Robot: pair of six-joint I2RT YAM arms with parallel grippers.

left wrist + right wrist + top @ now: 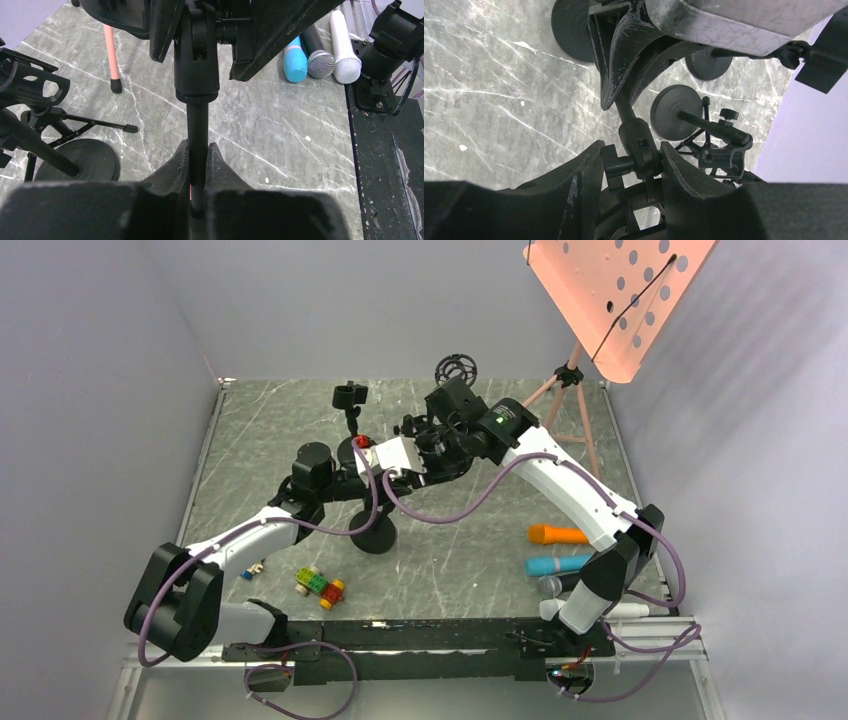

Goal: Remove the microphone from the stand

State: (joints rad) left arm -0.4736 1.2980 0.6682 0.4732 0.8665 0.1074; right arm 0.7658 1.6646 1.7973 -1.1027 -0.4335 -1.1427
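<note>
— Where is the microphone?
— I can't pick it out on the stand (372, 533). Both my grippers crowd the stand's head and hide the clip. From above a small red spot (360, 443) shows there, too small for me to name.
— And the grippers?
— My left gripper (198, 165) is clamped on the stand's thin black pole, below the head, with a finger pressed to each side. My right gripper (639, 159) is closed on the swivel joint at the stand's head, a finger touching either side of it.
— What is around the stand?
— It rests on its round base on the marbled table (480, 540). To the right of the base, well apart, lie an orange microphone (558, 534), a blue microphone (556, 564), a black microphone (558, 584) with a silver grille, and a white microphone (625, 610). Behind the stand I see a second stand (350, 398) with a clip, a shock mount (457, 368) and a tripod (575, 380) carrying an orange perforated tray (620, 290). Toy blocks (320, 585) lie near the base, on its left.
</note>
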